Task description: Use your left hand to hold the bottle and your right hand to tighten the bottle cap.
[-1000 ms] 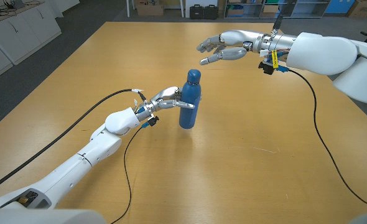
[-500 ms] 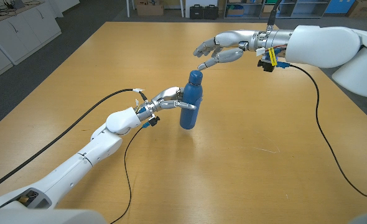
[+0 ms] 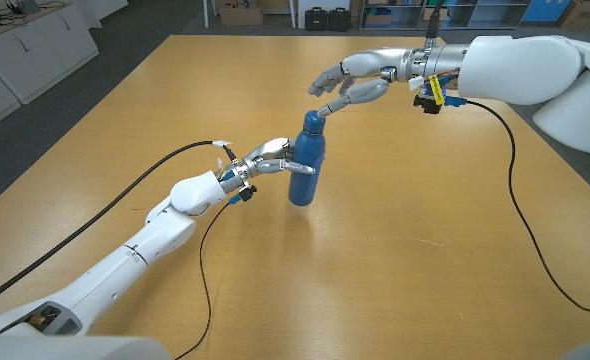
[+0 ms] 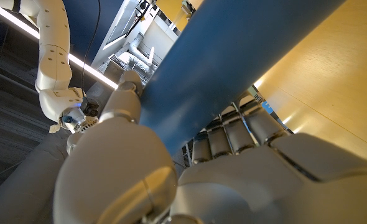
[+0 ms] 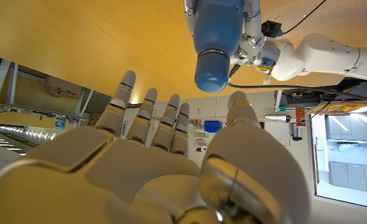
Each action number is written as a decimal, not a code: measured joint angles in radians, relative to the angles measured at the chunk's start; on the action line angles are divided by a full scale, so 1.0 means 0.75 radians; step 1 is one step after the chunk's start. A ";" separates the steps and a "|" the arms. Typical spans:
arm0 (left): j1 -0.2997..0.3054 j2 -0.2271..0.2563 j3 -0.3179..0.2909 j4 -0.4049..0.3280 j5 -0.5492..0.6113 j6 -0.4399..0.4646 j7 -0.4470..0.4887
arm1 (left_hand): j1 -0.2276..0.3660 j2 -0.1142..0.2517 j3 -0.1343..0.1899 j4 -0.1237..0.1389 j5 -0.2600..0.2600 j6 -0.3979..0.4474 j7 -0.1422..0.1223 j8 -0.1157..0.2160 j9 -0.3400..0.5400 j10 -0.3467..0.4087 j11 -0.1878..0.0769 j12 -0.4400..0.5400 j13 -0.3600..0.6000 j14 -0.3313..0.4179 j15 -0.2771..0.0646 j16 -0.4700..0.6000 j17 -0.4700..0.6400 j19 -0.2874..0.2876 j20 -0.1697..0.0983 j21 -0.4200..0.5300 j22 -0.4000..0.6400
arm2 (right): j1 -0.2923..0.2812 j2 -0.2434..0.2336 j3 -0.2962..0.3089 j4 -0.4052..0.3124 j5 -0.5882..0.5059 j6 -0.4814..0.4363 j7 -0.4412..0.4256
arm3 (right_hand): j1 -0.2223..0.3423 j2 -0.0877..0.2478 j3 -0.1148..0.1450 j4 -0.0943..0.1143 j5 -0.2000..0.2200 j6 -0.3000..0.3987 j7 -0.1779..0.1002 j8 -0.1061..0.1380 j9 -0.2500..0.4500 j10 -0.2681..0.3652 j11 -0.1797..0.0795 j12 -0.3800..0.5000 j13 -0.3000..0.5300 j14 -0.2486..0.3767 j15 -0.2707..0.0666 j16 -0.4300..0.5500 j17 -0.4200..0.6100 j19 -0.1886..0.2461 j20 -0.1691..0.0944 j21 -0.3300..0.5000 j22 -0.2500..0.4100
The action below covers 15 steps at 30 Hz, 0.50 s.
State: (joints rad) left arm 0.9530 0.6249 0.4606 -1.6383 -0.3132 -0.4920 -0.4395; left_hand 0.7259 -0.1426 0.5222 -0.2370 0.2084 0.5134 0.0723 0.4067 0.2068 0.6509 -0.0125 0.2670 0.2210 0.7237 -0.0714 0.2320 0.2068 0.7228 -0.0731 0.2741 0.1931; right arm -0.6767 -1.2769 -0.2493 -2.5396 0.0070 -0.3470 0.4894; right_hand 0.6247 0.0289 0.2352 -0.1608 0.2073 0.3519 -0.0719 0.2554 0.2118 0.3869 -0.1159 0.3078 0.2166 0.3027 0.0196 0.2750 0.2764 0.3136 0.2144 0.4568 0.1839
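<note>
Head view shows a blue metal bottle [image 3: 306, 160] held roughly upright just above the wooden table [image 3: 395, 260], near the middle and a little toward the robot's left. Its rounded blue cap [image 3: 313, 122] sits on top. The left hand [image 3: 267, 160] grips the bottle's body from the side, fingers wrapped around its middle. The right hand [image 3: 355, 80] hovers just beyond and above the cap with its fingers spread apart and nothing in them; one fingertip is very close to the cap, but whether it touches cannot be told.

Left wrist view has the left hand [image 4: 190, 168] closed around the bottle [image 4: 233, 68], thumb on one side, fingers on the other.

Right wrist view looks past the splayed right hand [image 5: 152, 168] toward the cap [image 5: 211, 71], with a gap between them.
</note>
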 measured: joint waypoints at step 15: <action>0.007 0.011 -0.003 -0.024 0.003 0.005 0.005 | 0.000 0.000 0.000 0.000 0.004 0.000 0.000 -0.002 0.000 0.000 0.000 0.000 0.000 0.000 0.000 0.000 0.007 0.010 0.000 0.000 0.000 | 0.042 0.029 -0.045 -0.026 -0.074 -0.031 0.068 | 0.033 0.002 0.011 0.000 0.010 0.062 -0.051 0.020 0.000 0.064 -0.041 0.025 0.000 0.054 -0.039 0.020 0.000 0.033 0.000 0.000 0.000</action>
State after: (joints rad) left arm 0.9579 0.6333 0.4584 -1.6561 -0.3110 -0.4881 -0.4357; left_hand 0.7259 -0.1426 0.5221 -0.2369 0.2111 0.5132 0.0722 0.4054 0.2067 0.6509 -0.0126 0.2669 0.2209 0.7235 -0.0714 0.2320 0.2119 0.7300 -0.0733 0.2740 0.1928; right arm -0.6453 -1.2551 -0.2830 -2.5592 -0.0481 -0.3704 0.5402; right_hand 0.6495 0.0305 0.2431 -0.1608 0.2150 0.3987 -0.1105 0.2702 0.2117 0.4347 -0.1470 0.3263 0.2165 0.3429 -0.0097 0.2901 0.2763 0.3386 0.2144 0.4568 0.1838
